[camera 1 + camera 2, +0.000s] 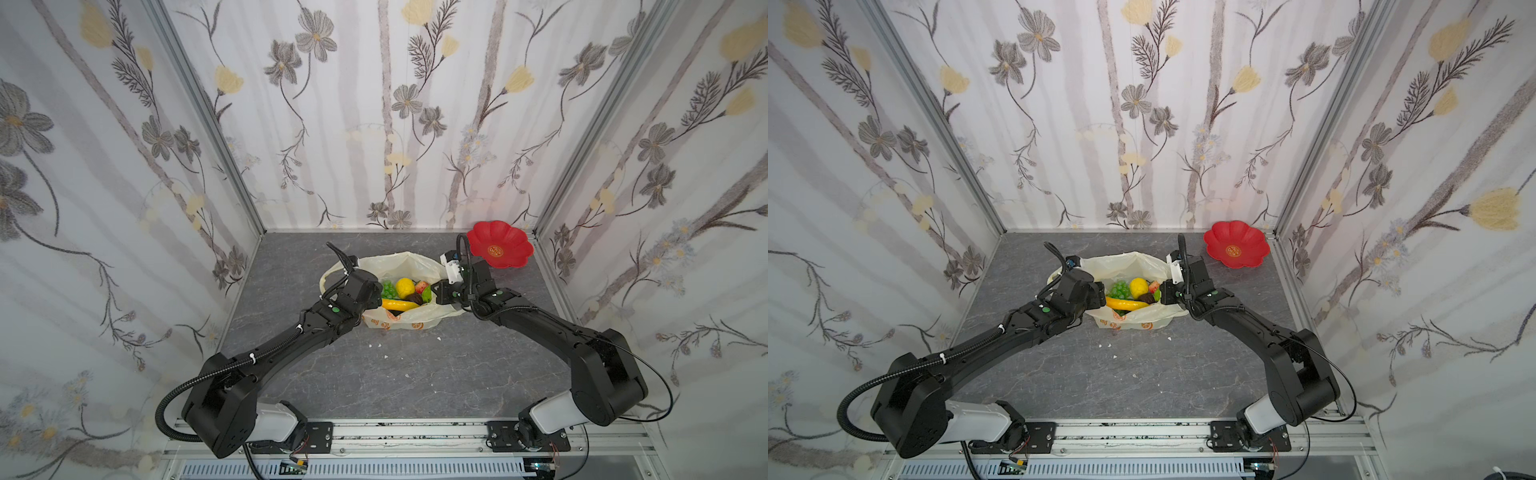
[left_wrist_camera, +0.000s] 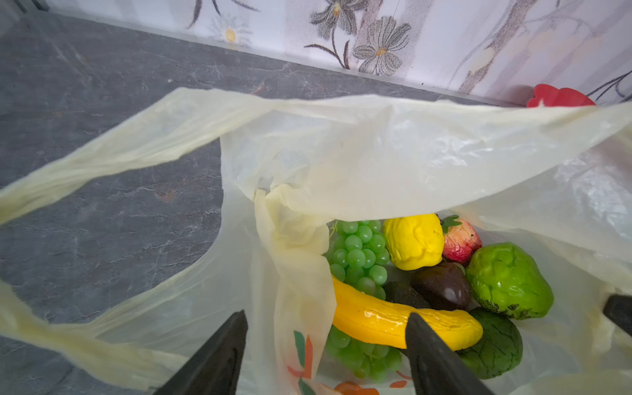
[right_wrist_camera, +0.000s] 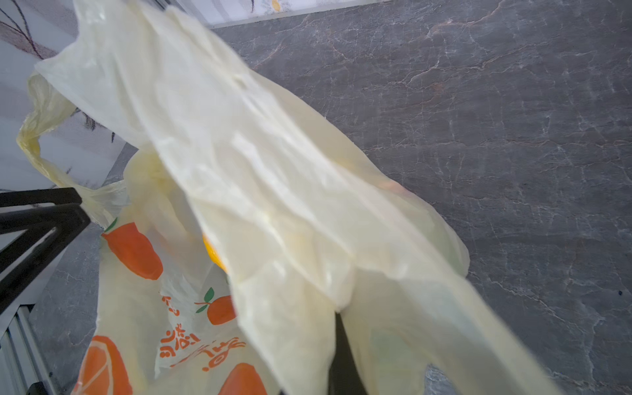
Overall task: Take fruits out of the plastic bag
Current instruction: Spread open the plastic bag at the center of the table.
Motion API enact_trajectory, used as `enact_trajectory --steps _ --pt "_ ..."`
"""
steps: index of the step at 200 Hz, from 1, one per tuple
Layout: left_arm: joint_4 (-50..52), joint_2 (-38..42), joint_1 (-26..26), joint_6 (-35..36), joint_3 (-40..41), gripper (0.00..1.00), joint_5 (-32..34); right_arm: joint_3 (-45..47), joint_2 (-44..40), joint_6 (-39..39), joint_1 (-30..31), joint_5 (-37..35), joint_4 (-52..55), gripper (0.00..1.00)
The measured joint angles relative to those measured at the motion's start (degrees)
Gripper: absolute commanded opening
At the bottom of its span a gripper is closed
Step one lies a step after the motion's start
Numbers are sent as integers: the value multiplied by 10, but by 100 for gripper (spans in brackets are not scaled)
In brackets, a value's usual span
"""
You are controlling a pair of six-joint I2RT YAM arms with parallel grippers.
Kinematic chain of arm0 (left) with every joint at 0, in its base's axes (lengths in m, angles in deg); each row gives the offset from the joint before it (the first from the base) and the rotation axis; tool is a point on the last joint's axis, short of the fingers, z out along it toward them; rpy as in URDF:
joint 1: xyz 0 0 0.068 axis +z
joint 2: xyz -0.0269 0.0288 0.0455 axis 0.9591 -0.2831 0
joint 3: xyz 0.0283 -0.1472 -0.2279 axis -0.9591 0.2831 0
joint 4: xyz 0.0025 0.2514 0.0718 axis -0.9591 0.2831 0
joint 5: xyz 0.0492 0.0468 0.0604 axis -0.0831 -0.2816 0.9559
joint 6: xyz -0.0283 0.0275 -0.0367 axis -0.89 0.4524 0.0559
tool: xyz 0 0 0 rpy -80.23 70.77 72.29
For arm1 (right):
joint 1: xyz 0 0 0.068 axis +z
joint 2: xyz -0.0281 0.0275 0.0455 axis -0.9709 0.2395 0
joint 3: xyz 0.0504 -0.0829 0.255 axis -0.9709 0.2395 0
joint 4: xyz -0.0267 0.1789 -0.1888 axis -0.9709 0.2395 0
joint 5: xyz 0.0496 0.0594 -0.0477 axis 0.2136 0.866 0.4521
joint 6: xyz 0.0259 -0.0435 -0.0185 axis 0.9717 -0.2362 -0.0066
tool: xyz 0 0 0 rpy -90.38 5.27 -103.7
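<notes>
Your right gripper (image 1: 435, 287) clenches the plastic bag (image 1: 399, 262), holding it open; your left gripper (image 2: 325, 315), released just beside the banana (image 2: 376, 318), should next grasp the bag's left rim.

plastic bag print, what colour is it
Orange-red with green leaves on the plastic bag, clearest in the right wrist view.

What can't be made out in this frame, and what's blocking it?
Right gripper: right wrist view, plastic bag film drapes over it; one dark sliver shows.
Dark green piece: left wrist view, mostly under banana and brown piece; kind unclear.
Anything deeper in the bag: all views, top fruits cover it.
Red plate: left wrist view, bag rim hides all but an edge.
</notes>
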Motion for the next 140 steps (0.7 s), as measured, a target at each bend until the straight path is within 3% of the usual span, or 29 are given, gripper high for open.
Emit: enact_trajectory --steps 33,76,96,119,140 --pt "4 -59 0 46 -45 86 64 0 0 -5 3 -3 3 0" --pt "2 -194 9 120 -159 83 115 2 -4 -9 7 -7 4 0" --pt "11 -259 29 150 -216 67 119 9 -7 -12 7 -8 4 0" --pt "14 -307 61 163 -267 37 103 16 -10 -17 6 -12 4 0" --pt "15 -337 102 157 -290 9 38 25 -14 -20 -6 -10 -1 0"
